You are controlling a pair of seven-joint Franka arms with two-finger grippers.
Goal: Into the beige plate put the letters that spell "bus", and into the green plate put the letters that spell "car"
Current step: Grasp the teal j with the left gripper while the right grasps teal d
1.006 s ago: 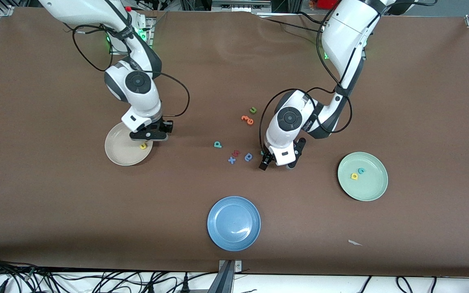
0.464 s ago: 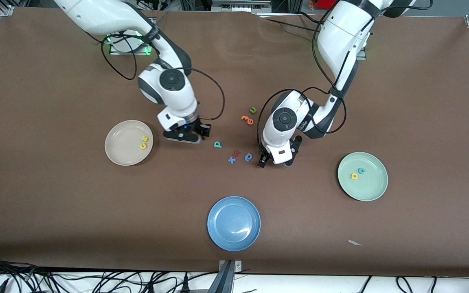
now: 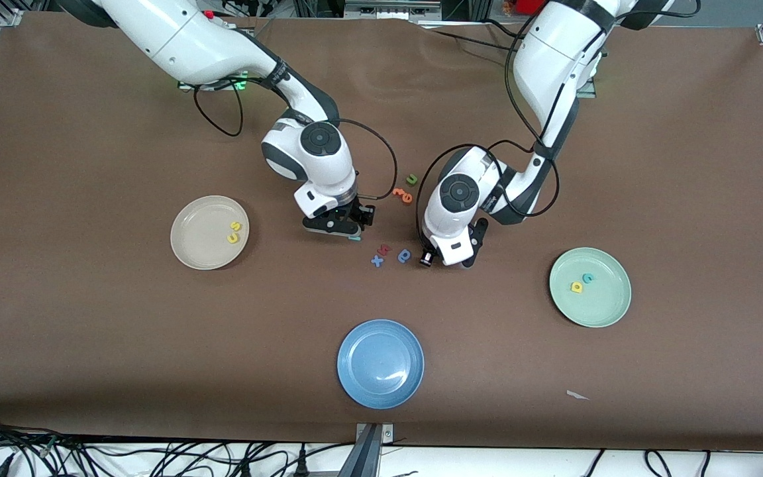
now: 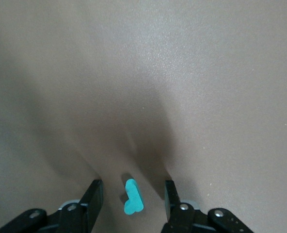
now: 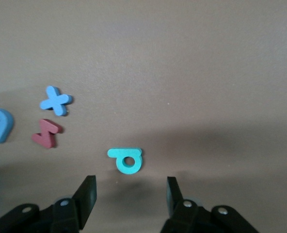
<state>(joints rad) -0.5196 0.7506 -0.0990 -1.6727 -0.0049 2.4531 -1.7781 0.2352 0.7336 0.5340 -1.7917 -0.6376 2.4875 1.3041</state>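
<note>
We record, twelve o'clock of the blue plate (image 3: 344, 371), the left end effector (image 4: 132, 183) open astride the teal "r" (image 4: 132, 200), the right end effector (image 5: 130, 180) open above the teal "b" (image 5: 126, 160).

Right pincer (image 3: 335, 228) from over the beige plate (image 3: 191, 252) to over the teal "b" (image 5: 126, 159).

hidden: teal "r" (image 4: 132, 197) in front view | by: left end effector (image 3: 446, 260)
</note>
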